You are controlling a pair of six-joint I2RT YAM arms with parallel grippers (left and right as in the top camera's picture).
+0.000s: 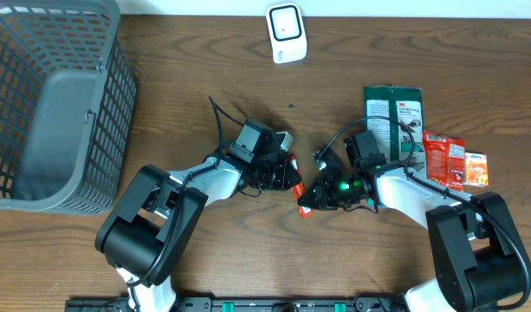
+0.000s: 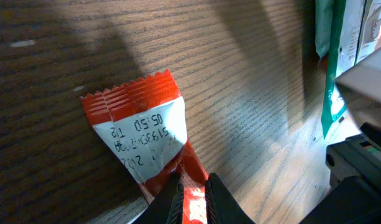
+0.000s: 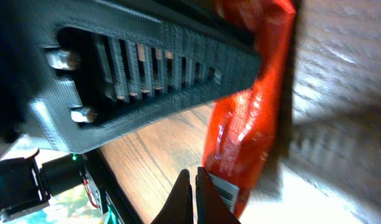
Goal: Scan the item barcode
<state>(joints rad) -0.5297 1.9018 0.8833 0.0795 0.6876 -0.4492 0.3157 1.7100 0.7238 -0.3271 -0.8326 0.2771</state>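
The brown wood-grain table (image 1: 204, 52) fills almost the whole overhead view, with a thin strip of pale wall (image 1: 421, 5) along its far edge. A grey mesh basket (image 1: 118, 104) stands on the table at the robot's far left, well apart from everything else.

The left arm (image 1: 204, 182) and the right arm (image 1: 412, 195) both reach toward the middle of the table, and their ends nearly meet there. The right arm lies across the near end of a green packet (image 1: 395, 108) with a white label. This packet lies flat on the robot's right. A white barcode scanner (image 1: 287, 33) sits at the far edge near the centre, with bare table between it and the arms. Just beside the green packet lies a red packet (image 1: 440, 156), and next to that a smaller orange one (image 1: 477, 169).

The red sachet (image 2: 140, 130) lies on the wood between the two wrists, with its crimped end and a white patch of printed code facing up. The left gripper (image 2: 191, 186) has its jaws nipped narrowly onto the sachet's middle. The right gripper (image 3: 194, 186) has its jaws pressed together. The sachet is just beside its fingertips, and I cannot tell whether they touch it. A black slatted housing (image 3: 134, 74) blocks much of the right wrist view.
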